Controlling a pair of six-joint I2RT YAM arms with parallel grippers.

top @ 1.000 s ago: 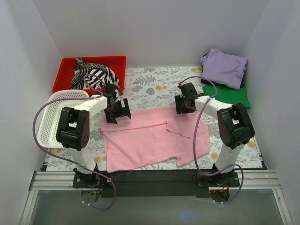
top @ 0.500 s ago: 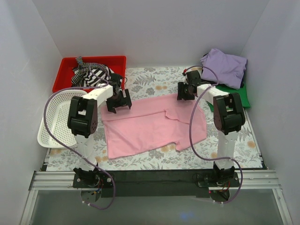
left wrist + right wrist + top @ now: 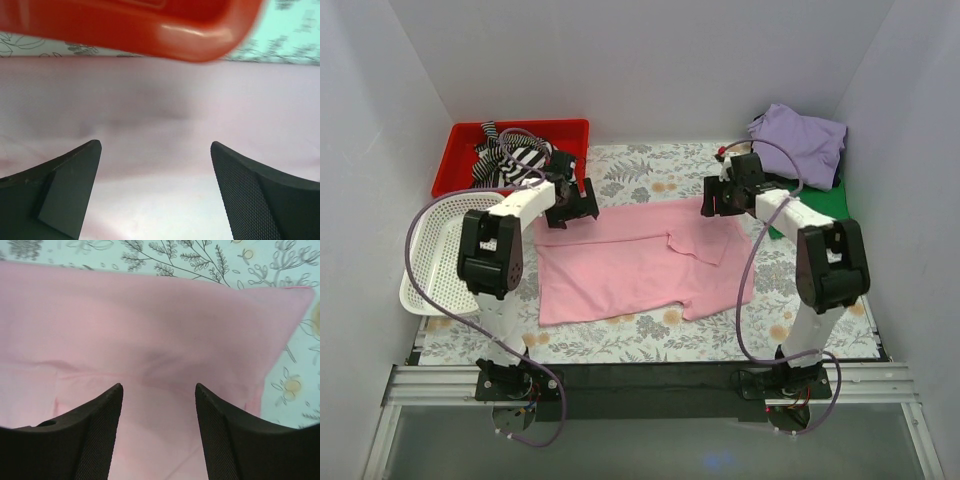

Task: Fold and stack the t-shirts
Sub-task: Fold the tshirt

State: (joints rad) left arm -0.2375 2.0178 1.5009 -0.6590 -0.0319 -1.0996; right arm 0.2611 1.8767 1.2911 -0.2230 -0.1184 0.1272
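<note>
A light pink t-shirt [image 3: 620,265] lies spread flat in the middle of the floral table, with a folded flap near its right side. My left gripper [image 3: 570,212] hovers open over the shirt's far left edge, right by the red bin. In the left wrist view the gripper [image 3: 155,145] has only pink cloth [image 3: 160,100] beneath it. My right gripper [image 3: 716,205] stands open over the far right corner; in the right wrist view [image 3: 159,386] nothing is pinched and the shirt [image 3: 150,315] lies under it. A lavender t-shirt [image 3: 800,143] rests on a green one [image 3: 823,205] at the back right.
A red bin [image 3: 460,160] with striped black-and-white cloth [image 3: 515,158] stands at the back left; its rim [image 3: 125,30] shows close above my left fingers. A white mesh basket [image 3: 435,255] sits left of the shirt. White walls enclose the table [image 3: 650,180].
Both grippers moved toward the back of the table, and the pink shirt shifted back with them. The right jaws stand a little wider.
</note>
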